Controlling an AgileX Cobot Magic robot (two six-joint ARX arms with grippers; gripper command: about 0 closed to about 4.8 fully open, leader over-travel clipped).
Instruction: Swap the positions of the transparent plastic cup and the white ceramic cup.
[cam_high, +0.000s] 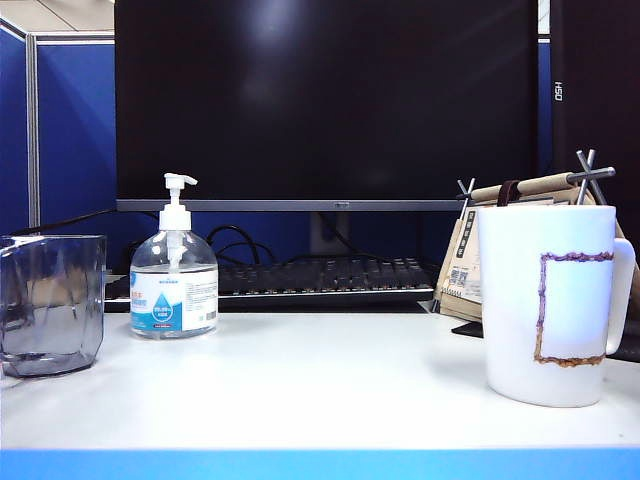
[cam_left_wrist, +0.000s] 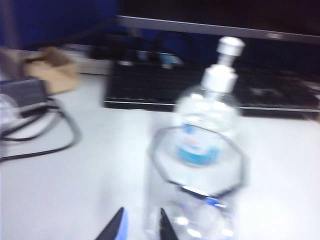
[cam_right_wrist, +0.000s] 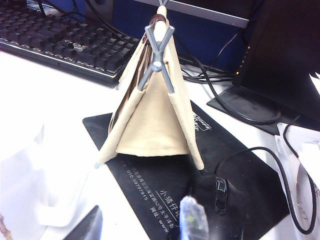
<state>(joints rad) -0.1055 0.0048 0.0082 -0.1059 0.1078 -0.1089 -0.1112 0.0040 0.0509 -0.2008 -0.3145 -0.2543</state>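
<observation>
Cups apart on desk; neither held.
Left gripper (cam_left_wrist: 139, 226) narrowly parted beside transparent plastic cup (cam_left_wrist: 197, 187); right gripper (cam_right_wrist: 145, 225) wide, empty, by white ceramic cup (cam_right_wrist: 22, 185).

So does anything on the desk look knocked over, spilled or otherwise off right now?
Nothing stands out. The transparent plastic cup stands upright at the left, the pump bottle beside it and the white ceramic cup upright at the right. The white desk shows no spill. The left gripper is near the plastic cup; neither holds anything.
</observation>
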